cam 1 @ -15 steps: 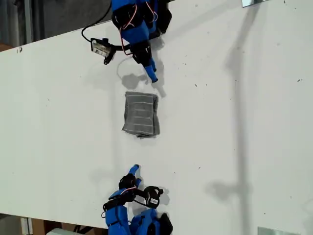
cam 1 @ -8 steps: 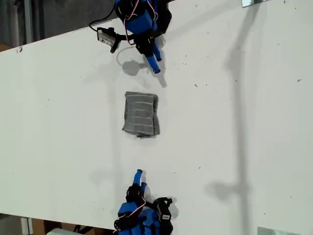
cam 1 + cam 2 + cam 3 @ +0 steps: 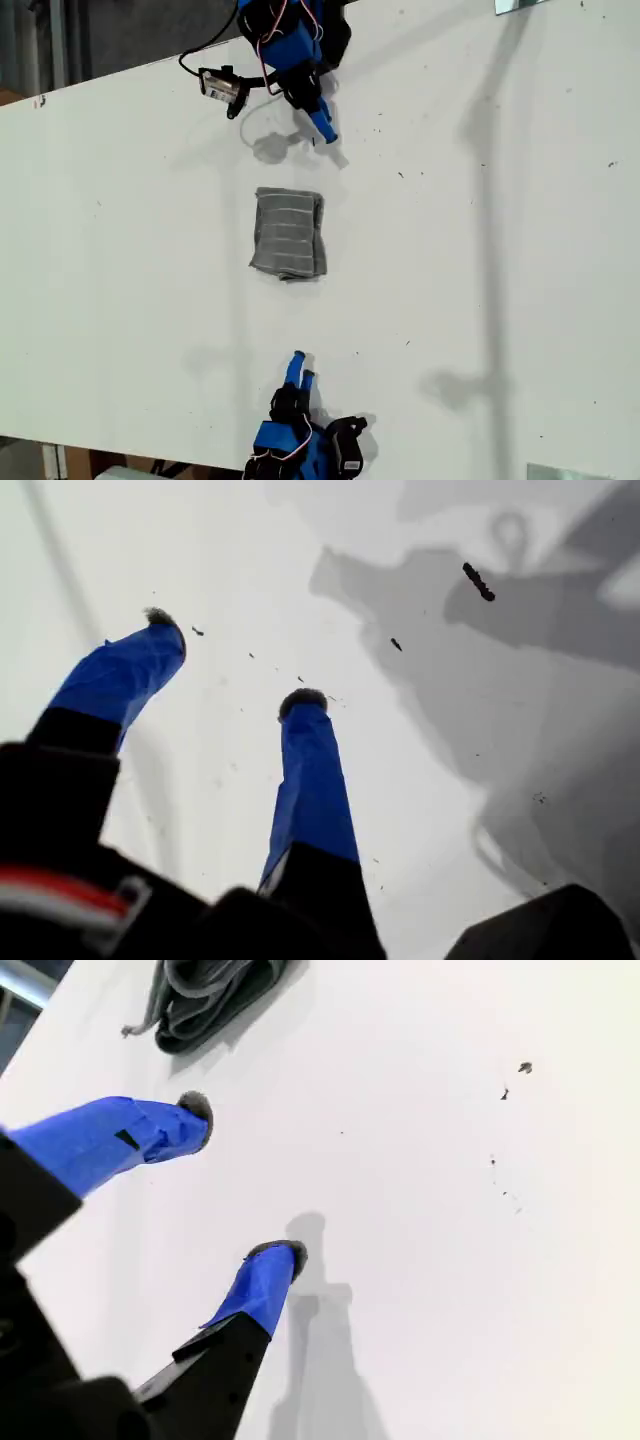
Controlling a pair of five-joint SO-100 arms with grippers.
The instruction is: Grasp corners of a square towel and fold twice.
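Grey and white-striped, the towel (image 3: 288,247) lay folded into a small rectangle on the white surface (image 3: 480,250), between the two arms and touching neither. My first gripper (image 3: 232,665) hung with jaws parted over bare surface. My second gripper (image 3: 242,1182) was likewise released and empty, the towel (image 3: 215,995) lying ahead of its tips.

The second wrist view's frame edge cuts off the towel (image 3: 215,995), leaving only a bunched dark edge (its stripes cannot be made out there). In the exterior view both arms run out of frame, and the corners lie folded under, too small to tell apart. The table (image 3: 480,300) also runs past the frame.
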